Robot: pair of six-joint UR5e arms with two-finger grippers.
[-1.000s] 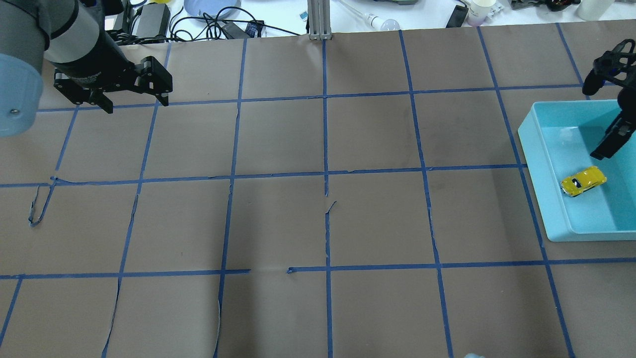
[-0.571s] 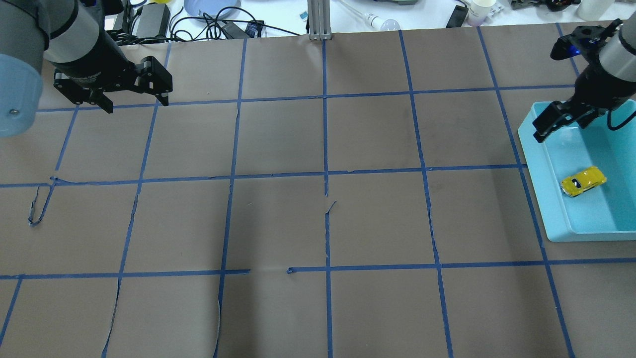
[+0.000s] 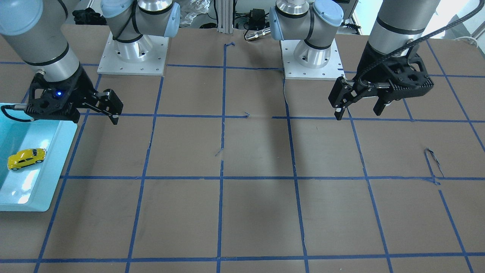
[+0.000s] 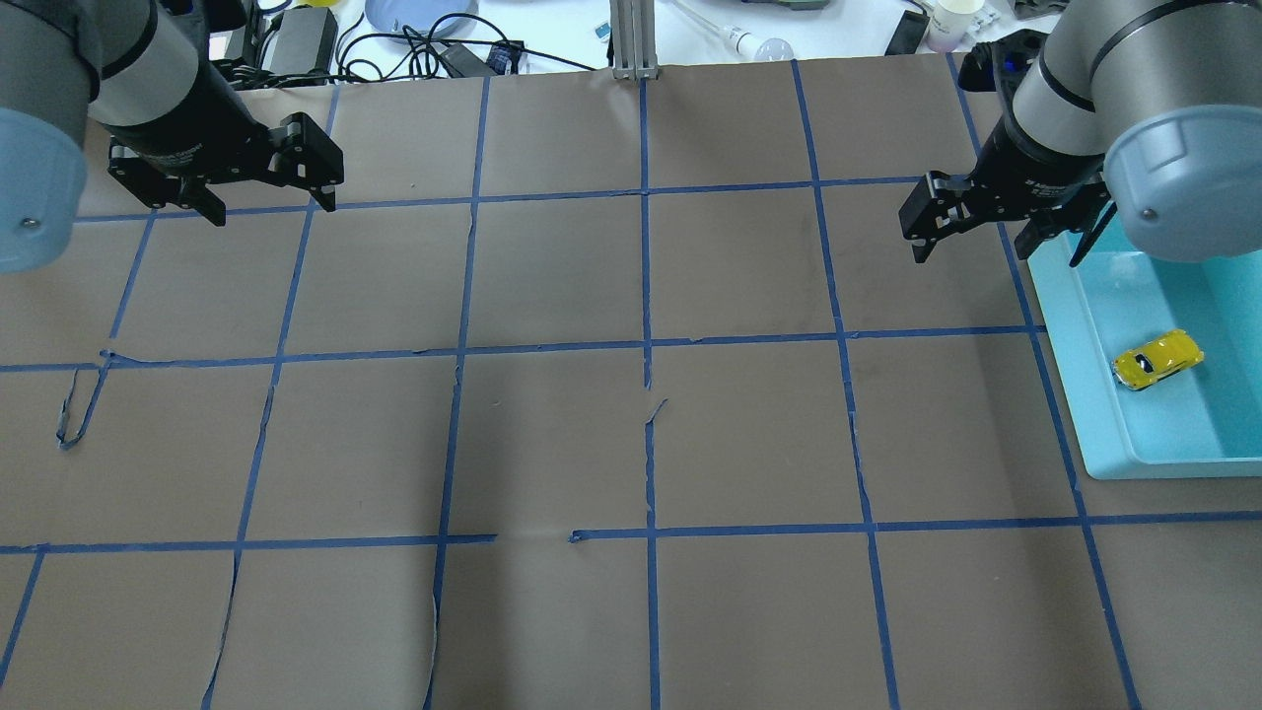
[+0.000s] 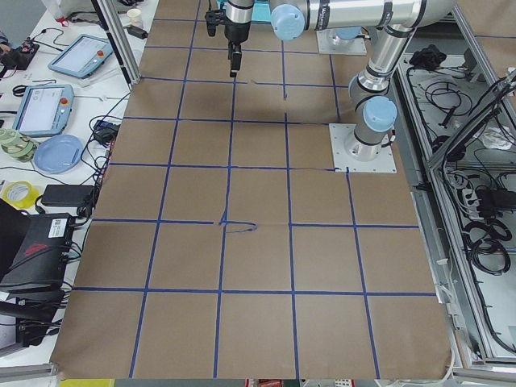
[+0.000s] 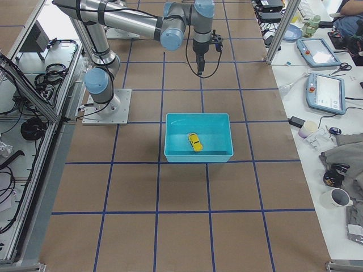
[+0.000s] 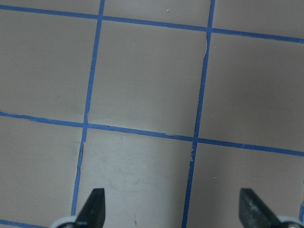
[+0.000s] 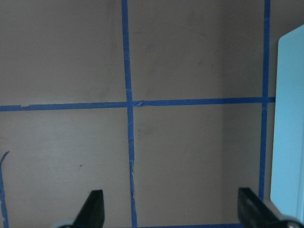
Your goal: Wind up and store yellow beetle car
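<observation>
The yellow beetle car (image 4: 1157,359) lies on its wheels inside a light blue bin (image 4: 1065,325) at the table's right edge; it also shows in the front-facing view (image 3: 26,158) and the right exterior view (image 6: 194,141). My right gripper (image 4: 998,247) is open and empty. It hangs over the brown paper just beyond the bin's far left corner, apart from the car. In its wrist view (image 8: 173,209) only paper and the bin's edge (image 8: 289,118) show. My left gripper (image 4: 268,205) is open and empty at the far left, over bare paper (image 7: 172,209).
Brown paper with a blue tape grid (image 4: 646,345) covers the table, with small tears and loose tape ends (image 4: 74,409). A metal post (image 4: 631,39) stands at the far edge. Cables and clutter lie beyond it.
My right gripper has risen a little from high above the bin and moved left, past its left wall, over the paper. The car stays where it was. The left arm has not moved.
</observation>
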